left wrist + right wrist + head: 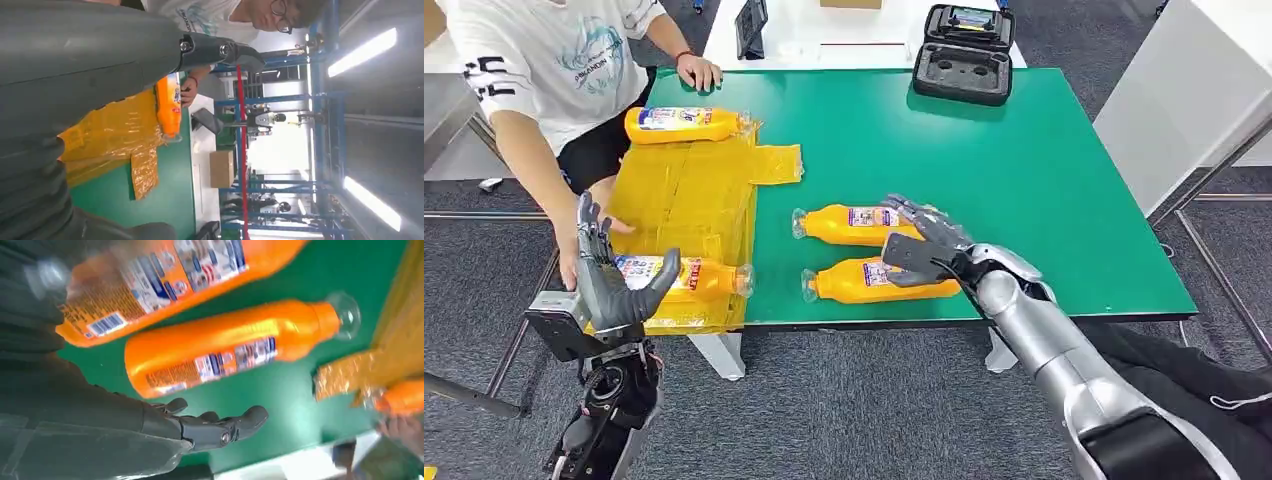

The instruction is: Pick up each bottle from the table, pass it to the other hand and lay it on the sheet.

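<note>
Left hand large in frame, grey cover and thumb in front, one dark finger stretched out, nothing held. Beyond it: crumpled yellow sheet on green table. Orange bottle lying on sheet, clear cap at sheet's edge. Person in white shirt beside table, hand near bottle. Cardboard box farther off, blue racks behind.

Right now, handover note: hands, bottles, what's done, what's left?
Left hand: open, upright off the table's near-left edge, holding nothing.
Right hand: open, fingers spread over the two bottles on the green table, gripping neither.
Done: two bottles lie on the yellow sheet, far bottle and near bottle.
Left: upper bottle and lower bottle, both lying on bare table.
A person sits at the sheet end.
</note>
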Controlling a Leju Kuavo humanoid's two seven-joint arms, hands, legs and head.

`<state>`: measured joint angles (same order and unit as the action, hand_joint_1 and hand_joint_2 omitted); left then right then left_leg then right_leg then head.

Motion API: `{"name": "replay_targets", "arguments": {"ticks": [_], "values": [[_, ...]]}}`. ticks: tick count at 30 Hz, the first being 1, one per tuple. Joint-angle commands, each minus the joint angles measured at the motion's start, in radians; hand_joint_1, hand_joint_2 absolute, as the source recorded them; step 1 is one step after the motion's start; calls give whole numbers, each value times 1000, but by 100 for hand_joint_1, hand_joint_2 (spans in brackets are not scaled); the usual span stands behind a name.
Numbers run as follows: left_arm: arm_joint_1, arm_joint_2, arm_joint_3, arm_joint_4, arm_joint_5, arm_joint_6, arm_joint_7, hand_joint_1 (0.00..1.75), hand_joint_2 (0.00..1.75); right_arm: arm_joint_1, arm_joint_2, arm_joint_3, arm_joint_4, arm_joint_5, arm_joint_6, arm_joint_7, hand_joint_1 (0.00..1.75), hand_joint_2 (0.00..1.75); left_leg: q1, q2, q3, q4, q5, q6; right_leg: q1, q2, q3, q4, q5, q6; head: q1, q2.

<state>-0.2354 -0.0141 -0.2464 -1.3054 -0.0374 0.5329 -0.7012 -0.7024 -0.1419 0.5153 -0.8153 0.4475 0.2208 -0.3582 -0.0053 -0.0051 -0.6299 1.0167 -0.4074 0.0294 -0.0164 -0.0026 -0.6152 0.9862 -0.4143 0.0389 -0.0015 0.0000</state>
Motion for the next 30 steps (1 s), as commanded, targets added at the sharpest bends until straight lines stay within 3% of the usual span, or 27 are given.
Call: {"name": "replay_targets", "arguments": {"ticks": [1, 11, 30], "values": [[-14, -13, 28, 45, 4, -13, 3, 0, 175, -111, 29, 105, 195, 2, 42, -17, 0, 175, 0, 2, 2, 0, -1, -1, 0, 2, 1, 0, 0, -1, 0, 0], [-7, -18, 42, 56, 10, -25, 3, 0, 175, -130, 63, 142, 273, 17, 40, -19, 0, 175, 1, 3, 4, 0, -2, -2, 1, 3, 3, 0, -1, -2, 0, 0], [1, -25, 47, 77, 13, -31, 3, 0, 175, -119, 33, 169, 331, 39, 40, -17, 0, 175, 1, 0, 4, 0, -1, -2, 1, 0, 4, 0, -1, -2, 0, 0]]}}
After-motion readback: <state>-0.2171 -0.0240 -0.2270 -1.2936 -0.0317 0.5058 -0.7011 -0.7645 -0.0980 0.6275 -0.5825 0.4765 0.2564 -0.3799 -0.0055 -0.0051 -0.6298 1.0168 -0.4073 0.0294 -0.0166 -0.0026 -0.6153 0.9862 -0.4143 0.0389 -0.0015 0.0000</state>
